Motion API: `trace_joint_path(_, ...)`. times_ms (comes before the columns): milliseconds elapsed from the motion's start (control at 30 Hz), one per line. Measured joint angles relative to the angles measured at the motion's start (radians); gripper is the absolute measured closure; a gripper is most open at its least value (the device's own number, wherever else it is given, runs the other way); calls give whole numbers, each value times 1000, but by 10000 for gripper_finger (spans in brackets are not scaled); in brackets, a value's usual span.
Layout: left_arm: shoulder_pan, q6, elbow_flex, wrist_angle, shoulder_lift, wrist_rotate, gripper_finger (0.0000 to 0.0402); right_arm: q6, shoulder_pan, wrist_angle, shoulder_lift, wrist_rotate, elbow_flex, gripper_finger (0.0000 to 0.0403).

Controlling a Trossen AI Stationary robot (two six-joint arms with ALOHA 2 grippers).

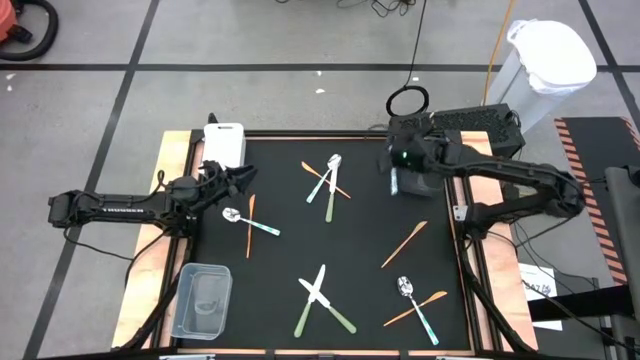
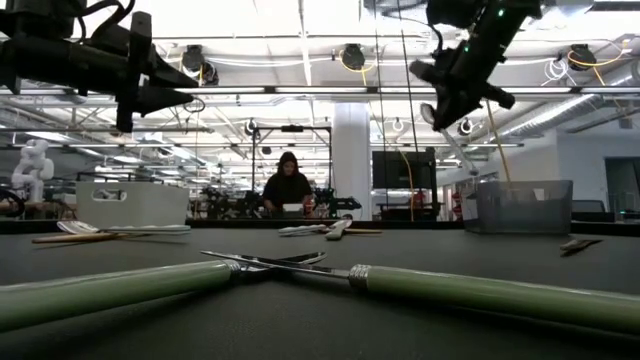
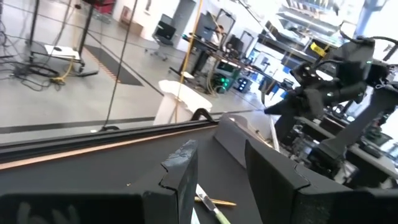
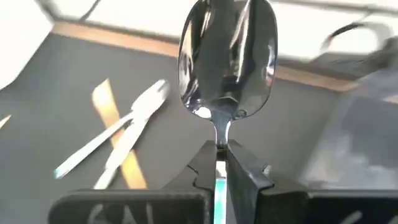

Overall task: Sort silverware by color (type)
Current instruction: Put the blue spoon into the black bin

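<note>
My right gripper (image 1: 393,165) hangs above the table's far right part, shut on a silver spoon (image 4: 227,59) with a light-blue handle; in the low view it shows high up (image 2: 458,80). My left gripper (image 1: 240,181) is open and empty, hovering at the far left above a spoon (image 1: 232,214) and a thin orange utensil (image 1: 250,225). Lying flat on the black mat are a crossed group of orange, spoon and knife (image 1: 327,181), a lone orange one (image 1: 405,243), two crossed green-handled knives (image 1: 320,298), and a spoon with an orange one (image 1: 412,300). My right gripper pinches the spoon between its two fingers at the neck (image 4: 221,142), just below the bowl. The light-blue handle (image 4: 219,186) runs back between the fingers. The bowl sticks out past the fingertips, and the spoon is lifted clear of the table.
A white bin (image 1: 224,143) stands at the far left corner and a clear bin (image 1: 203,300) at the near left. A clear bin (image 1: 420,184) sits just beside my right gripper. A person (image 2: 287,185) sits far behind the table.
</note>
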Motion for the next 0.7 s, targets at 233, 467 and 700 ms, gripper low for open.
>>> trace_joint_path(233, 0, 0, 0, -5, 1, -28, 268, -23, -189, -84, 16, 59, 0, 385)
trace_joint_path(467, 0, -1, 0, -5, 24, -88, 268, -19, -314, -234, 87, 48, 0, 380)
trace_joint_path(700, 0, -49, 0, -5, 51, -97, 268, -11, -363, -238, 159, -111, 0, 338)
